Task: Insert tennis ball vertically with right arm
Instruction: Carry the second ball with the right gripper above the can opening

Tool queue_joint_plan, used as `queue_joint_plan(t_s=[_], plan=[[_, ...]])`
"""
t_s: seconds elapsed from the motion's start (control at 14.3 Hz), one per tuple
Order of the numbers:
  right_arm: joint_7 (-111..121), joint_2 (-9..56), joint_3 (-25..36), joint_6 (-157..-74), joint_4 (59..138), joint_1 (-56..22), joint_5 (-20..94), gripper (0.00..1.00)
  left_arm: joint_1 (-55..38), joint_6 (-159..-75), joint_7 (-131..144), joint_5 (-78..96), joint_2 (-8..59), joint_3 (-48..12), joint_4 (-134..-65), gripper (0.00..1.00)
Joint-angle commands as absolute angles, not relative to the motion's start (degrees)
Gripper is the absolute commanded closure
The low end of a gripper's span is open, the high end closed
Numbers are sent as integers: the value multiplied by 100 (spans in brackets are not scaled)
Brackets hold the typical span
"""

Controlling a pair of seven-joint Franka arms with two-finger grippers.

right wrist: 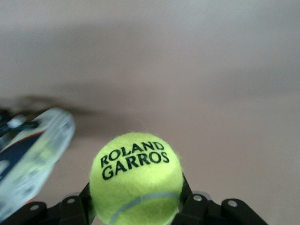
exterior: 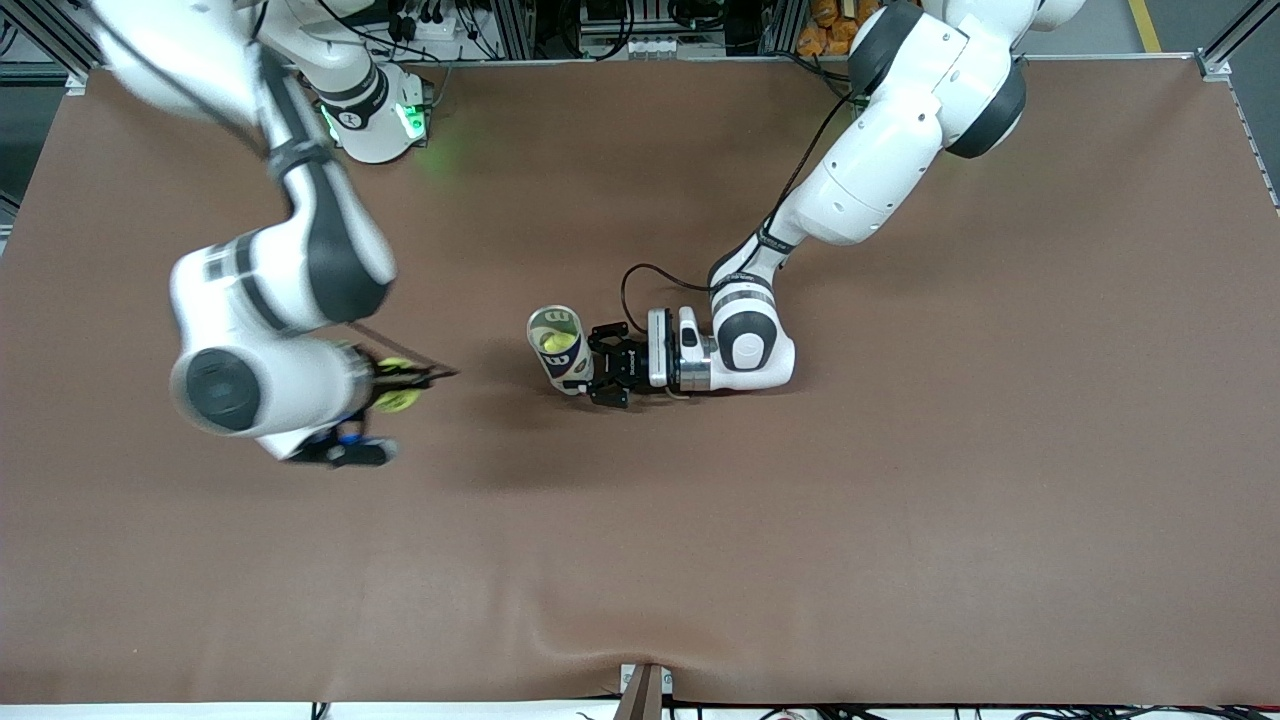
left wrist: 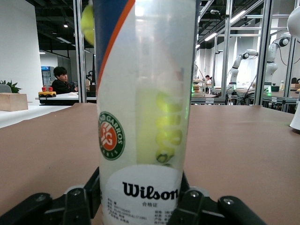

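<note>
Brown table point(exterior: 900, 500); right jaws point(exterior: 400, 385) grip ball point(right wrist: 137, 180); left jaws point(exterior: 600, 365) clamp can point(exterior: 558, 348).

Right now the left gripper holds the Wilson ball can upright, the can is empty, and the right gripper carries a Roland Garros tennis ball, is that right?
Not quite: the Wilson ball can is not empty. The left wrist view shows a tennis ball already inside it. The rest holds: the left gripper grips the can upright, and the right gripper carries the Roland Garros tennis ball.
</note>
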State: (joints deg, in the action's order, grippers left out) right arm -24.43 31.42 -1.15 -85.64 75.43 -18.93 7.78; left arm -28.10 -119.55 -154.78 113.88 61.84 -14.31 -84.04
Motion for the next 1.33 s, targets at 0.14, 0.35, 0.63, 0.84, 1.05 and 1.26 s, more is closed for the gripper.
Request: queue_joint_plan(t_s=[0.14, 0.35, 0.63, 0.84, 1.05, 1.26], plan=[[-4269, 2848, -44, -8393, 7664, -2583, 1371, 57, -2865, -12103, -15794, 11549, 6407, -1397, -8306, 37], [-4674, 2874, -35, -8490, 7664, -2926, 1415, 58, -2847, -12102, -15803, 11548, 6407, -1389, -8314, 37], [-5185, 2935, -26, -9043, 7699, -3138, 1573, 58, -2857, -12103, -15803, 11558, 6407, -1397, -8314, 37], [-5186, 3049, -35, -9105, 7699, -3155, 1591, 58, -2865, -12103, -15811, 11566, 6407, -1397, -8314, 37], [-5194, 3181, -35, -9158, 7699, -3269, 1600, 58, -2865, -12103, -15812, 11558, 6407, -1389, -8314, 37], [-5186, 3313, -35, -9158, 7699, -3217, 1722, 27, -2865, -12103, -15812, 11566, 6407, -1389, -8314, 37]])
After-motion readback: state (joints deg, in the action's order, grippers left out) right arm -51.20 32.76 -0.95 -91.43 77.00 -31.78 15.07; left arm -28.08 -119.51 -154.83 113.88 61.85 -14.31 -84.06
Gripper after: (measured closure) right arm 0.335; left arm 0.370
